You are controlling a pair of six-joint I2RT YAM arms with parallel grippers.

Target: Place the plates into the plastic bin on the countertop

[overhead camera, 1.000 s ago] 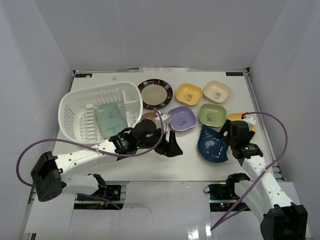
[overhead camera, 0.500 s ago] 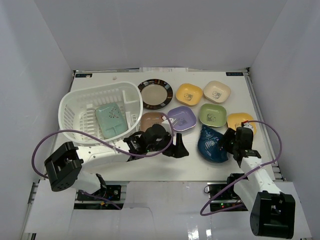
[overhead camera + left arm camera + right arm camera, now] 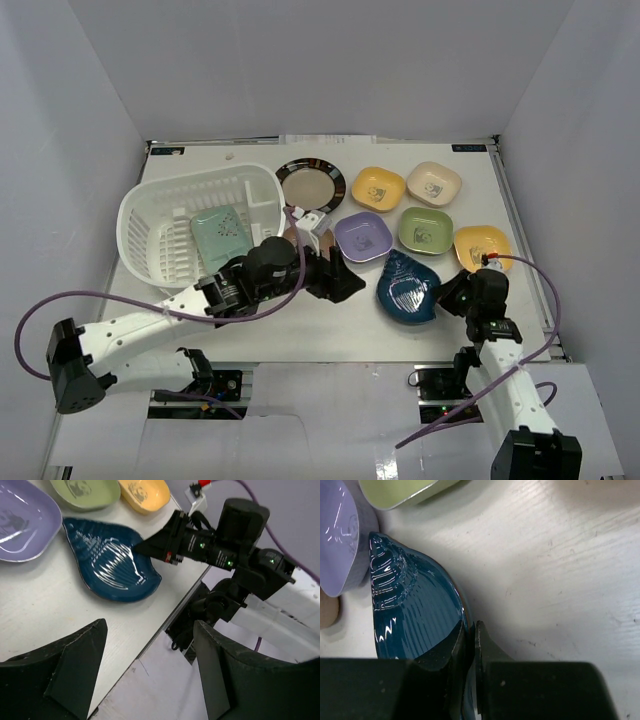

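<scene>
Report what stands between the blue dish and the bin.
The left gripper, open, and its arm sit across the line from the blue dish to the bin. The right gripper pinches the dish's rim.

Tray point(image 3: 222, 238) in bin point(image 3: 140, 235); shell dish point(image 3: 405, 288) to R.

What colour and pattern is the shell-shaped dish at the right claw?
The dish is glossy dark blue with ribbed shell lines; left wrist view shows it best.
</scene>
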